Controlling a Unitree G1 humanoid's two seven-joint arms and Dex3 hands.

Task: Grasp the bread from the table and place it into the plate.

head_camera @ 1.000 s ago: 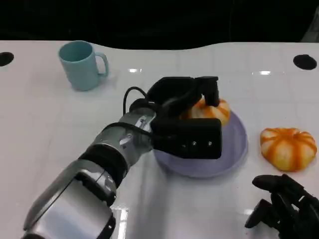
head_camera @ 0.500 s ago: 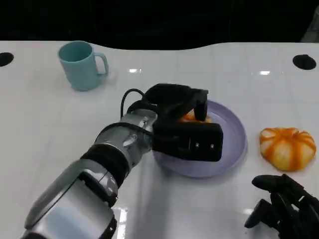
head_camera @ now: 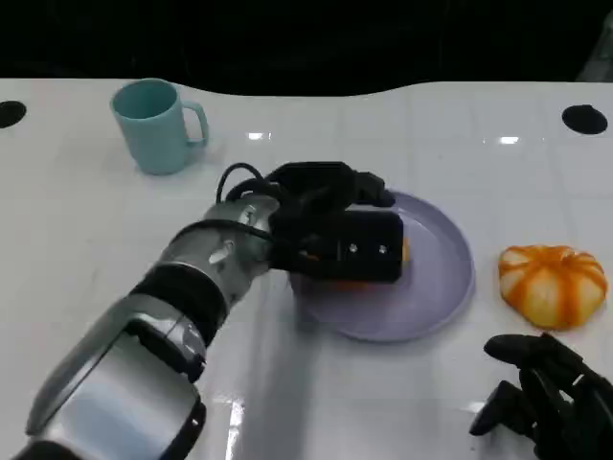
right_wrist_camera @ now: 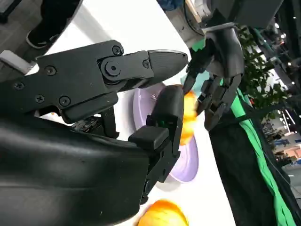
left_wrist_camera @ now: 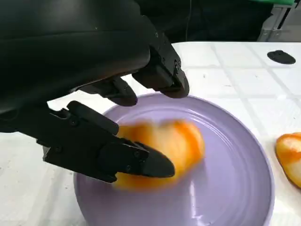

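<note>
A round orange bread (left_wrist_camera: 164,150) lies blurred on the lilac plate (left_wrist_camera: 235,183). My left hand (left_wrist_camera: 94,89) hovers over it with fingers spread; the upper fingers are clear of the bread and the thumb crosses in front of it. In the head view this left hand (head_camera: 335,235) covers the left half of the plate (head_camera: 441,287), and just a sliver of the bread (head_camera: 407,252) shows. From the right wrist view, the left hand (right_wrist_camera: 216,70) hangs above the bread (right_wrist_camera: 189,113). My right hand (head_camera: 541,402) rests near the table's front right, holding nothing.
A second orange bread (head_camera: 554,285) lies on the table right of the plate. A pale blue cup (head_camera: 158,125) stands at the back left. Dark round holes (head_camera: 586,118) mark the far table corners. Beyond the table edge, a person's legs (right_wrist_camera: 51,19) stand on the floor.
My left hand has pulled back leftward and lower across the plate. The bread it carried above the plate's far side now lies in the plate, freed from the fingers. The right hand has not moved.
</note>
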